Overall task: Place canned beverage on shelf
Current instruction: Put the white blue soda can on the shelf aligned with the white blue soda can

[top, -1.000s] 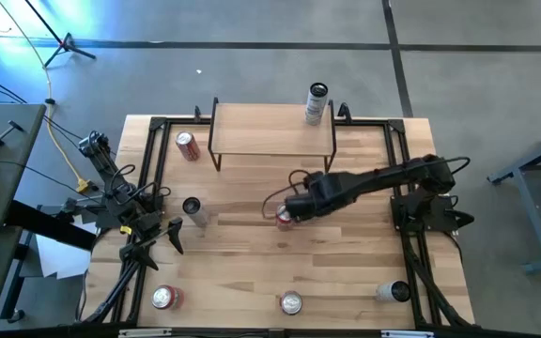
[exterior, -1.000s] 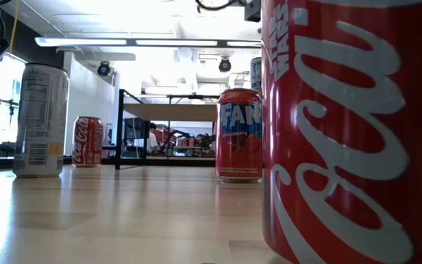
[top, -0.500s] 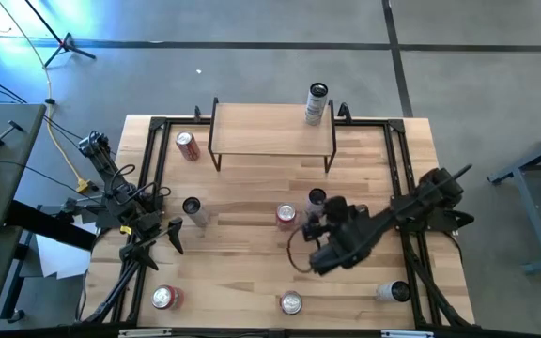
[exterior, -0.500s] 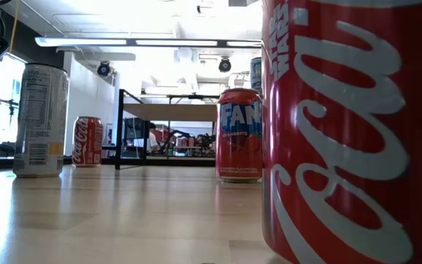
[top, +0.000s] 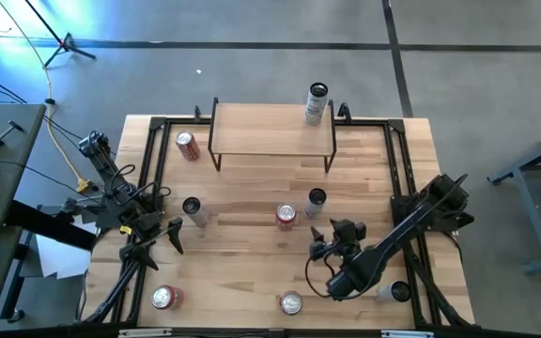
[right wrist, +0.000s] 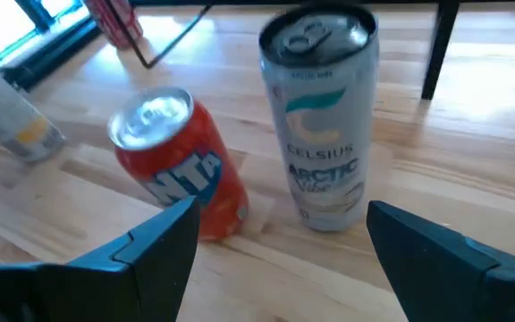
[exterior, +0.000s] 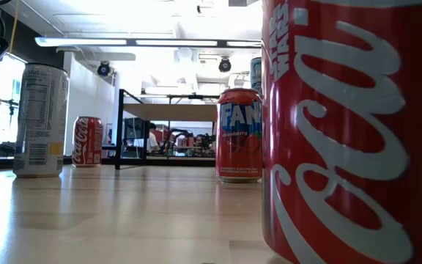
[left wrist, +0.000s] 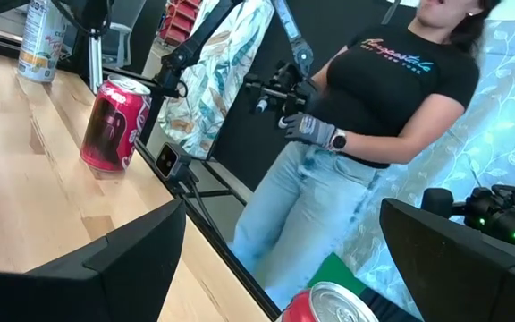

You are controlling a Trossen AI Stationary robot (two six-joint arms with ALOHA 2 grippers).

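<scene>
The shelf (top: 272, 130) stands at the table's far side; a silver can (top: 317, 101) stands at its far right corner. A red Fanta can (top: 285, 216) and a silver Celsius can (top: 316, 200) stand upright on the table in front of the shelf. They also show in the right wrist view: the Fanta can (right wrist: 186, 170) and the Celsius can (right wrist: 320, 125). My right gripper (top: 332, 235) is open and empty, on the near side of these two cans and apart from them. My left gripper (top: 172, 235) is open and empty at the table's left.
Other cans stand on the table: a red one (top: 188, 145) far left, a silver one (top: 193, 208), two red ones (top: 164, 298) (top: 291, 302) and a silver one (top: 394, 292) near the front edge. A person (left wrist: 365, 134) stands at the table's near side.
My right gripper has drawn back from the Fanta can toward the table's near edge and a little to the right. The Celsius can, hidden under the arm before, now shows standing beside the Fanta can. Neither can has moved.
</scene>
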